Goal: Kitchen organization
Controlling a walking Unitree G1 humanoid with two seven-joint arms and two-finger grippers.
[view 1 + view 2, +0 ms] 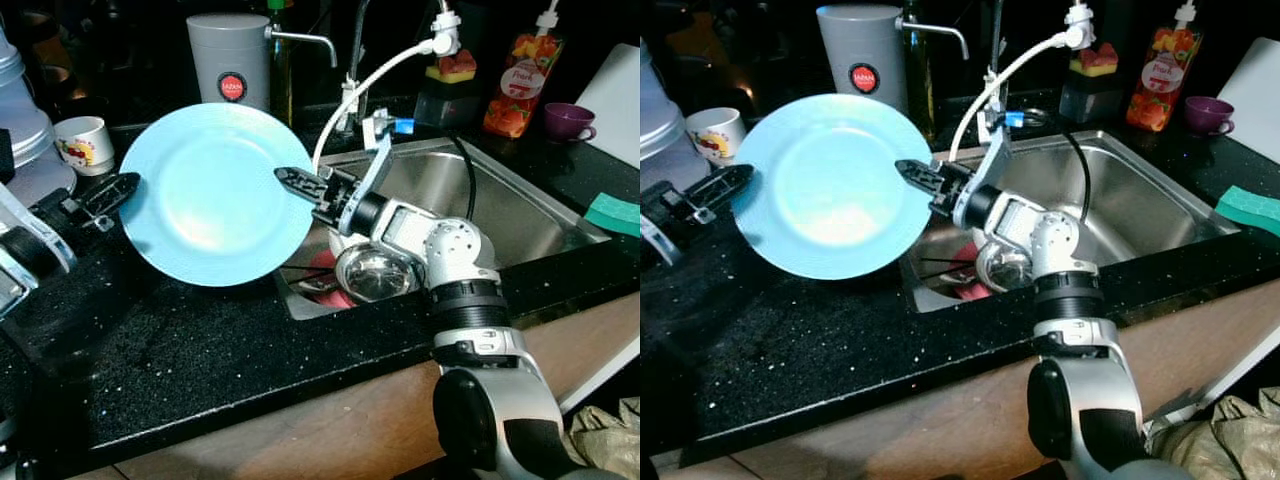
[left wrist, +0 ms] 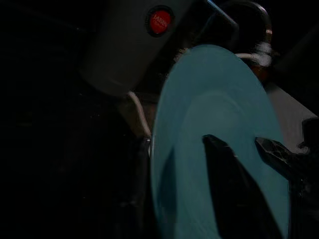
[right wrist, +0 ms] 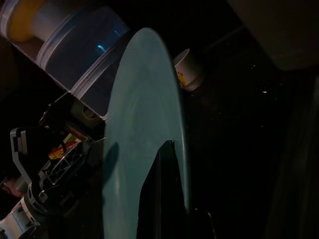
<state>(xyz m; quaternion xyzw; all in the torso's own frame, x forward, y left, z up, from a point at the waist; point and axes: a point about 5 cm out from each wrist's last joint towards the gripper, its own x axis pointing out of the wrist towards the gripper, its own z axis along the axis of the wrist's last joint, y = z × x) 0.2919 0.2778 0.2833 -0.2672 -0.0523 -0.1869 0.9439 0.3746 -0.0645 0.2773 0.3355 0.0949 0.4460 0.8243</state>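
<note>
A light blue plate [image 1: 210, 195] hangs tilted on edge above the black counter [image 1: 200, 350], just left of the sink [image 1: 520, 205]. My right gripper [image 1: 290, 183] reaches in from the sink side and is shut on the plate's right rim; one black finger [image 3: 159, 194] lies across the plate's face and the other is hidden behind it. My left gripper [image 1: 125, 187] is at the plate's left rim, touching or nearly touching it. In the left wrist view the plate [image 2: 219, 129] stands close ahead.
A steel bowl [image 1: 375, 275] and a red dish [image 1: 335, 295] lie in the sink under my right arm. A grey canister [image 1: 230, 60], white mug [image 1: 85, 142], soap bottle [image 1: 520, 85] and purple cup [image 1: 568, 120] line the back. A green sponge [image 1: 615, 212] lies far right.
</note>
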